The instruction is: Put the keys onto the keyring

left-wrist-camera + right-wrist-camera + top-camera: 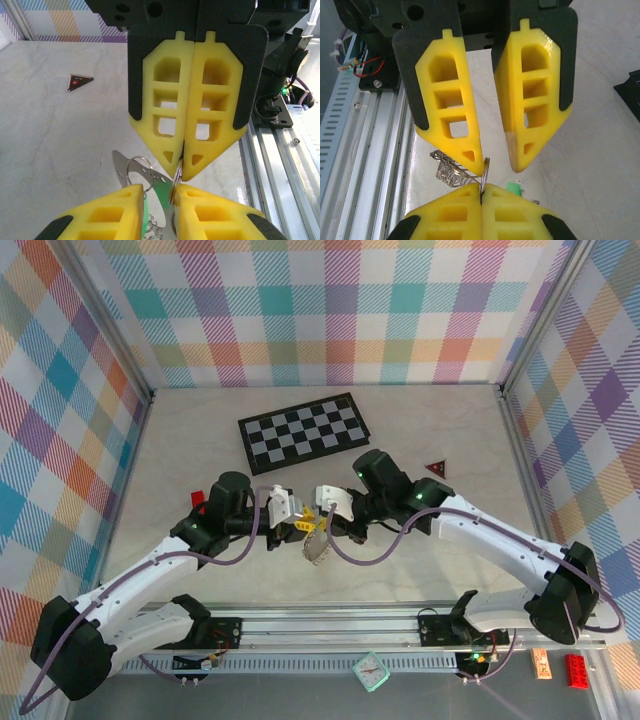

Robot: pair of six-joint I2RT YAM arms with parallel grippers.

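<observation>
My right gripper (481, 187) is shut on the keyring (484, 172), a thin silver loop held edge-on above the table. A grey plate edged with small wire rings (447, 170) hangs from it, and from above it shows below the two grippers. My left gripper (159, 190) faces the right gripper (182, 167) tip to tip and stands open. The keyring wire (177, 175) lies against its right finger's inner edge. A green key (162, 197) sits in the gap between the left fingers. The green key's head (514, 189) also peeks out beside the right finger.
A black-and-white chessboard (305, 430) lies behind the grippers. A dark red triangle (436, 468) sits to the right and a small red block (198, 498) by the left arm. The metal rail (330, 625) runs along the near edge.
</observation>
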